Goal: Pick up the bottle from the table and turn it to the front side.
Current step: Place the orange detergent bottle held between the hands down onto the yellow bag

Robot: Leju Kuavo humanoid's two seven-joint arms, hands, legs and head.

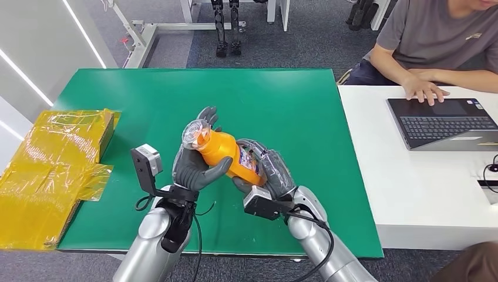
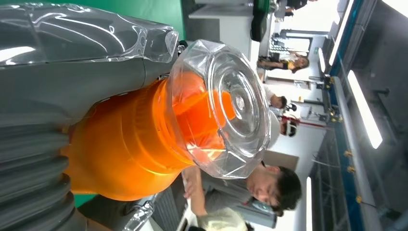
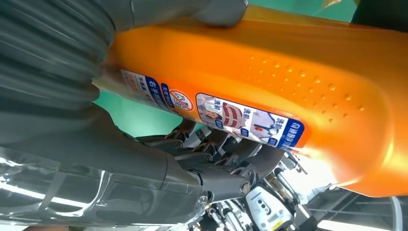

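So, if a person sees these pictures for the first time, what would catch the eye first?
First the bright orange bottle, held above the green table between the left hand near its clear cap and the right hand at its lower end, lying tilted. Next, the crumpled yellow plastic wrap on the table's left edge. To the right, a person types on a laptop at a white desk.

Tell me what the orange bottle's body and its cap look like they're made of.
The orange bottle body looks like opaque, glossy moulded plastic: smooth highlights and raised dots in the right wrist view. Its cap looks like clear, hard faceted plastic, since the orange top shows through it. It could be glass, but that seems less likely.
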